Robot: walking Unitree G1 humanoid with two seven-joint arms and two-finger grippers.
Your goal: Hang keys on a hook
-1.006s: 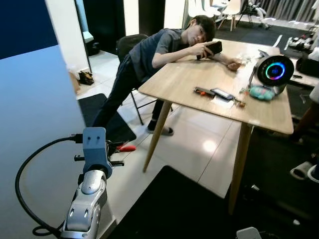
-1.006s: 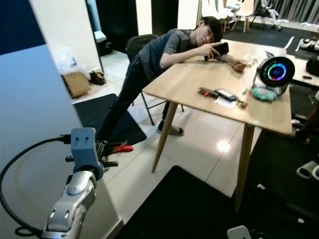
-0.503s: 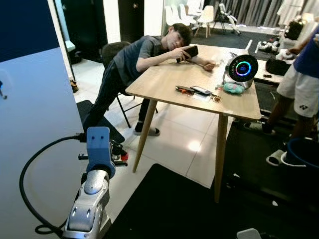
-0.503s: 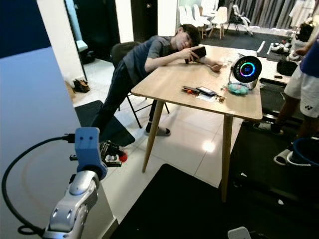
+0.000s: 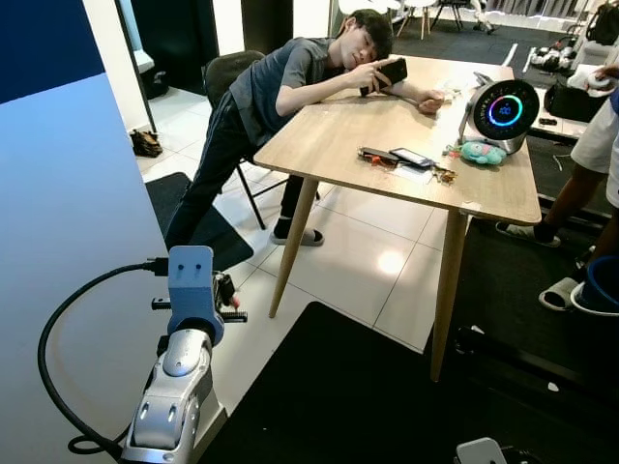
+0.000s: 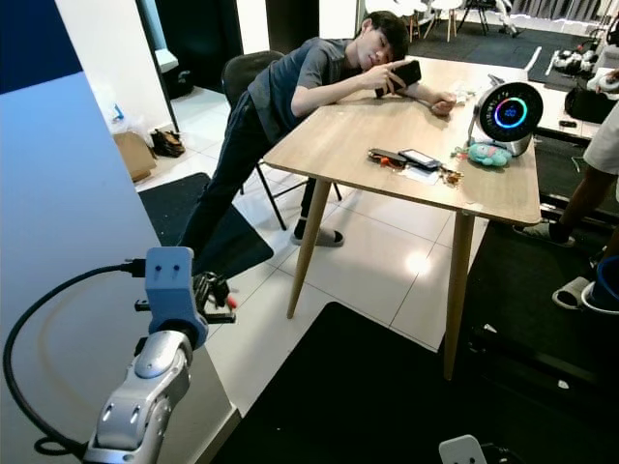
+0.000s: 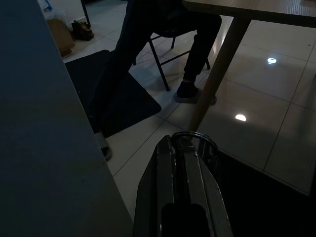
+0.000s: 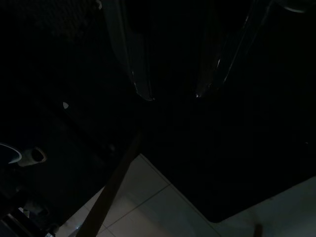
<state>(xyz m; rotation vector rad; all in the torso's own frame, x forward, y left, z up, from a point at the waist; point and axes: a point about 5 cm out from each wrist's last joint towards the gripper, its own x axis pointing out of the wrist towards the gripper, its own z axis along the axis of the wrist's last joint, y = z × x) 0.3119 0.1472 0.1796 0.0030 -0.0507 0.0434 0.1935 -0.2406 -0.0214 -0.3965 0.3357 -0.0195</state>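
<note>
Silver left arm rises from the 7 o'clock corner of the left eye view, blue wrist block on top, a black cable looping off toward 9 o'clock. Left gripper (image 7: 183, 148) points forward over pale floor tiles (image 5: 363, 266); seen from its wrist, the two black fingers (image 7: 170, 170) lie pressed together with a metal key ring (image 7: 195, 137) pinched at their tips. From the head views the keys (image 6: 215, 293) show as a small dark bunch with a red tag just past the blue block. Blue-grey wall panel (image 5: 68, 242) stands close beside the arm, toward 9 o'clock; no hook can be made out on it.

Right gripper (image 8: 173, 94): wrist view very dark, arm hanging idle. Two glossy finger edges catch light with a gap between them, so the jaws stand apart, holding nothing. Dark mat and a strip of pale tile lie beyond.

Wooden table (image 5: 338, 145) stands toward 1 o'clock. A person (image 5: 290, 87) in a grey shirt leans over its left edge with a phone in hand. On the tabletop: a round speaker with a glowing ring (image 5: 503, 108), a teal soft toy (image 5: 481, 152), a flat phone (image 5: 411, 157). Black mat (image 5: 358, 406) covers the floor at 6 o'clock. A second person's leg (image 5: 580, 184) stands at 3 o'clock.
</note>
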